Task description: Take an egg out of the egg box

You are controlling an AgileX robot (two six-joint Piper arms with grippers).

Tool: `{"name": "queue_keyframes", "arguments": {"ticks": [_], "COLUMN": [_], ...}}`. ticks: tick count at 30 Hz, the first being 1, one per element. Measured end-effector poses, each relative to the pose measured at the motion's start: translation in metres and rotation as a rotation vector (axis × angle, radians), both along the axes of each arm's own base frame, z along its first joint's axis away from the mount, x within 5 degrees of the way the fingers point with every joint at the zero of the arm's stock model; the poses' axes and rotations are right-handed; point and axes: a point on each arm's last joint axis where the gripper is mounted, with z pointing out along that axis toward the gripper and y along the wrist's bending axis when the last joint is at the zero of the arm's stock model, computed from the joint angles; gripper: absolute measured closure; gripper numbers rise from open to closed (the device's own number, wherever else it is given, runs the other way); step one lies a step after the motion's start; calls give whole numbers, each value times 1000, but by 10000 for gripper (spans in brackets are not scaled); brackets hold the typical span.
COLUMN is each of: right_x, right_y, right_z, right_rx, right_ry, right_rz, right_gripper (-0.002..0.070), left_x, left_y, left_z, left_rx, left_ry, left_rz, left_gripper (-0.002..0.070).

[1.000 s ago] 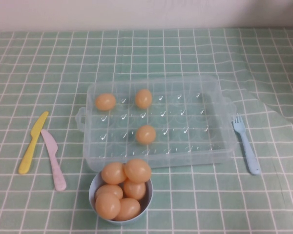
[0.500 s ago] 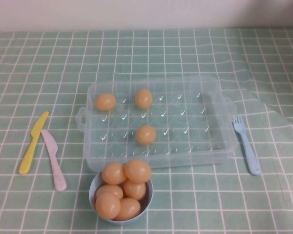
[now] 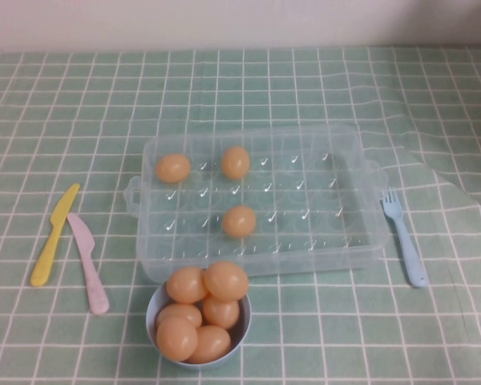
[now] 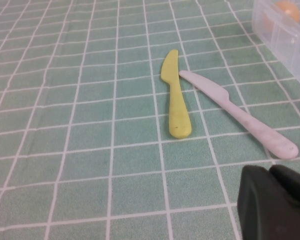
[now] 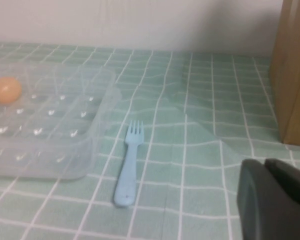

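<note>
1. Nearest the robot, a small light-blue bowl [image 3: 199, 321] sits at the front edge of the table, piled with six eggs, and its far rim lies just beside the front wall of the egg box [image 3: 256, 200].
2. The left gripper [image 4: 275, 205] shows only as a dark corner in its own wrist view, low over bare cloth near the pink knife [image 3: 88, 262]; its jaws are closed. It is out of the high view.
3. The right gripper [image 5: 275, 200] likewise shows only as a dark block in its wrist view, over open cloth near the blue fork [image 3: 405, 238]; its jaws are closed too.
4. The yellow knife [image 3: 54, 234] and pink knife lie side by side left of the egg box, their far tips almost touching, and both stay apart from the box's left handle.
5. The blue fork lies just right of the box's right wall, apart from it.
6. Inside the egg box one egg [image 3: 239, 221] rests in a middle cup, left of centre, with free cups all around it.
7. Two more eggs sit in the far row, one [image 3: 172, 168] at the left corner and another [image 3: 235, 162] two cups to its right; the right half of the box is bare.
8. Beyond the box the green checked tablecloth [image 3: 248, 88] runs clear to the wall, with a raised fold at the far right.
</note>
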Motion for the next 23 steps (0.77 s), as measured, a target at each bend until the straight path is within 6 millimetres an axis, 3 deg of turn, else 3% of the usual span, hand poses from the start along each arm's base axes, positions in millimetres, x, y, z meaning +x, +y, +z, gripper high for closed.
{"name": "queue_keyframes", "arguments": {"ticks": [10,23], "right_x": [-4,-4], "right_y": [4,5], "right_z": [-16,-17], "right_rx": [-83,-78], "right_ry": [166,181], "right_rz": [62,68], "right_gripper": [694,694], "left_x": [0,0], "left_y": [0,0], "left_z": [0,0], "left_rx": [0,0], "left_ry": [0,0], "left_rz": [0,0], "left_gripper": [680,680]}}
